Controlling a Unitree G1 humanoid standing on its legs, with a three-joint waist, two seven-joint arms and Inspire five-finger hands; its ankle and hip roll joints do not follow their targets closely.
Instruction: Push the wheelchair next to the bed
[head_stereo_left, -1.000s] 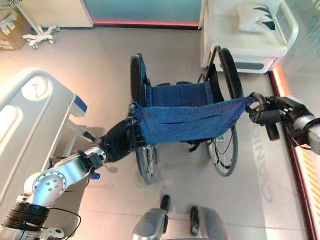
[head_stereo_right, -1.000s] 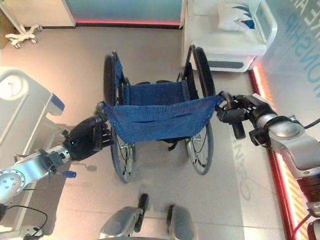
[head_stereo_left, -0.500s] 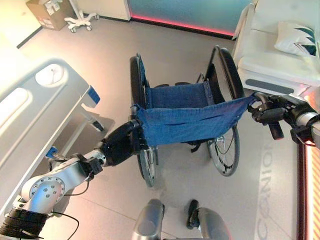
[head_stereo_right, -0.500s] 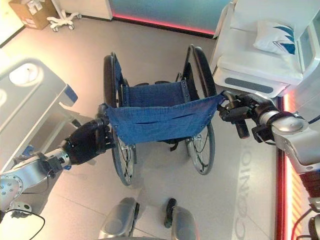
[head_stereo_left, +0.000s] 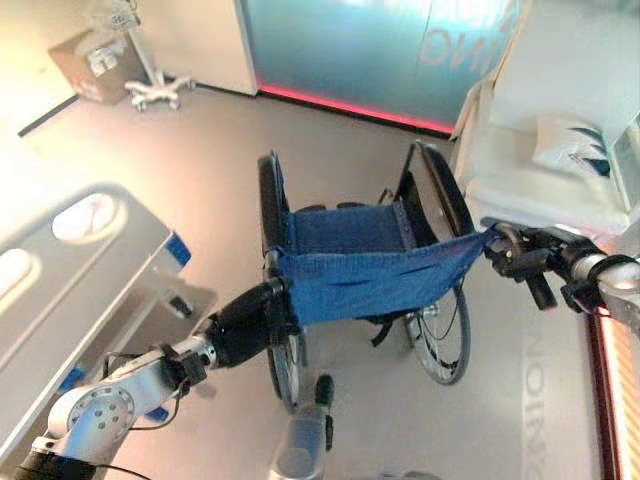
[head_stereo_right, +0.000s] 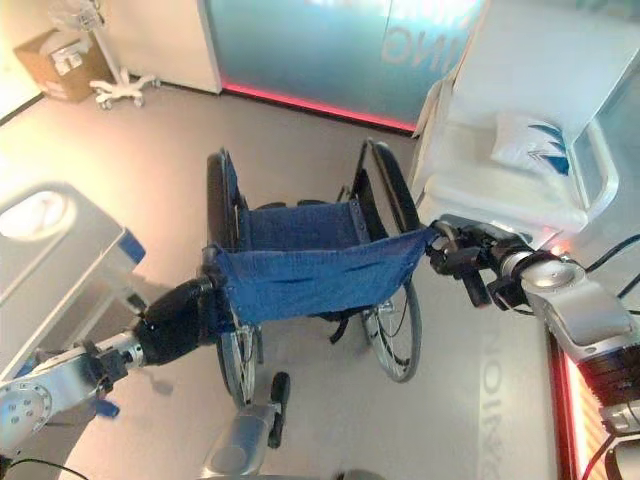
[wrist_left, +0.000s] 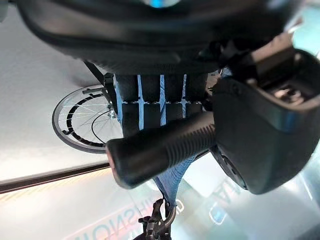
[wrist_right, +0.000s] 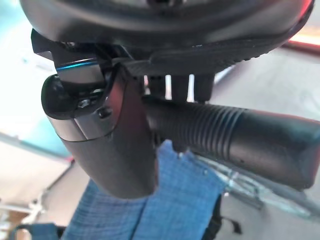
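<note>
The wheelchair (head_stereo_left: 365, 265) has a blue cloth seat and back and black wheels, and it stands on the floor in front of me, facing away. My left hand (head_stereo_left: 248, 325) is shut on its left push handle, whose ribbed black grip (wrist_left: 160, 147) lies under my curled fingers. My right hand (head_stereo_left: 528, 258) is shut on the right push handle (wrist_right: 235, 135). A white bed (head_stereo_left: 545, 170) with a pillow stands just past the right wheel. Another bed's grey-white end board (head_stereo_left: 85, 255) is at my left.
A teal glass wall with a red floor strip (head_stereo_left: 350, 103) closes the far side. A cardboard box (head_stereo_left: 92, 62) and a wheeled stand (head_stereo_left: 152, 88) sit at the far left. A red lit strip (head_stereo_left: 612, 390) runs along the floor on the right.
The whole view has swung up and round, so the camera has moved. Both hands keep their hold on the handles. The wheelchair now points more toward the glass wall, with the right bed close by.
</note>
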